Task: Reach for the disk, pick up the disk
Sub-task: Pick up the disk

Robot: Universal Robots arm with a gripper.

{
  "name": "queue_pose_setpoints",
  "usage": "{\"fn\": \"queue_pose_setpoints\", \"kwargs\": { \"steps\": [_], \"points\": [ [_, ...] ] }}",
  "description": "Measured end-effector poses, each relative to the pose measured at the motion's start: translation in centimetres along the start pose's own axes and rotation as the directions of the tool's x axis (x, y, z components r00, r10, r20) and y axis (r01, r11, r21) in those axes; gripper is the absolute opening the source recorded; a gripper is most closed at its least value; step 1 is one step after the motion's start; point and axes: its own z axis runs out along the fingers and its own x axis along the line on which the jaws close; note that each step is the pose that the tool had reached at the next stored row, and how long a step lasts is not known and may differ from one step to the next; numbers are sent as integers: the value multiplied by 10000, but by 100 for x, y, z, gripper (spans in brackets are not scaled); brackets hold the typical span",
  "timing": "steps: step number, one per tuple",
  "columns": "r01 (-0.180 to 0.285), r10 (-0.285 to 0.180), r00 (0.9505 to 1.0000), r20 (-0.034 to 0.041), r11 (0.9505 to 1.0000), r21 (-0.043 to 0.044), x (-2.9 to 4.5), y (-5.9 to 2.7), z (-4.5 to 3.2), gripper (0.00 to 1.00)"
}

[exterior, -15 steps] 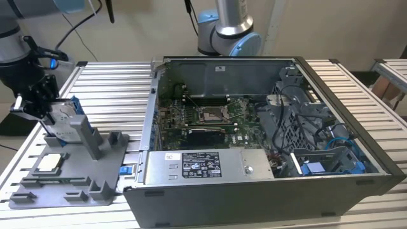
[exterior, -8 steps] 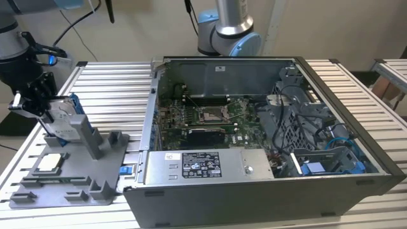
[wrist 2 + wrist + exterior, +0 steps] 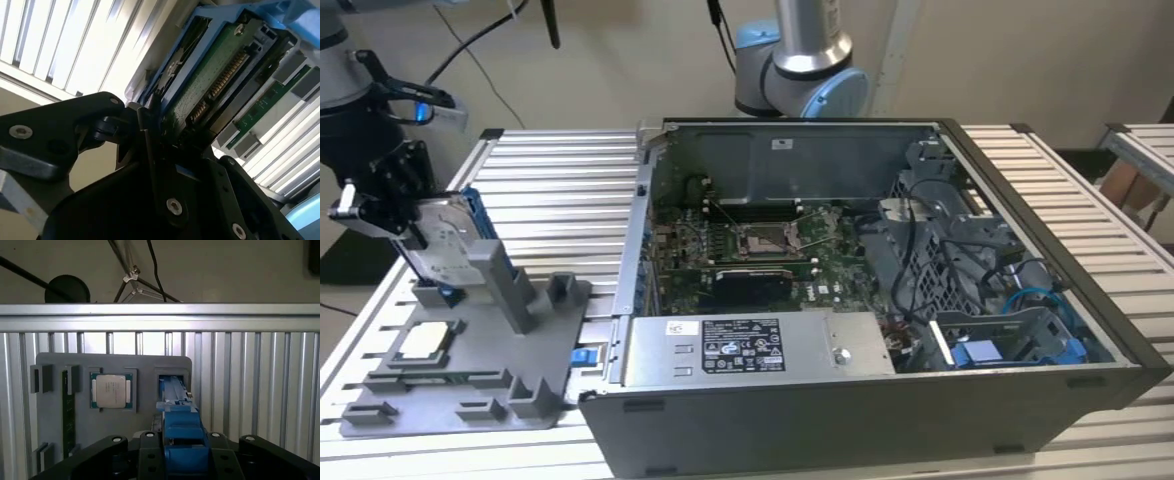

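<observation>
Slatted aluminium bench (image 3: 560, 170), beige wall (image 3: 627, 60) behind. We see the fingers (image 3: 148, 150) of the gripper (image 3: 394, 210) clamped on the disk (image 3: 443, 240), upright at a far corner of the grey fixture (image 3: 467, 375); its lower edge is hidden.

The disk (image 3: 443, 240) was silver-grey in a blue frame, holder tray (image 3: 480, 385) plain grey, table (image 3: 560, 190) ribbed silver, motherboard (image 3: 761, 245) green.
</observation>
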Motion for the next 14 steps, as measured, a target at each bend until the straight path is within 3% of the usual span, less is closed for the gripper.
{"fn": "queue_pose_setpoints", "kwargs": {
  "steps": [4, 14],
  "points": [
    [10, -10, 10000, -60, 10000, 1, 1, -1, -73, 0],
    [13, -13, 10000, -49, 10000, 1, 0, 0, -320, 0]
  ]
}}
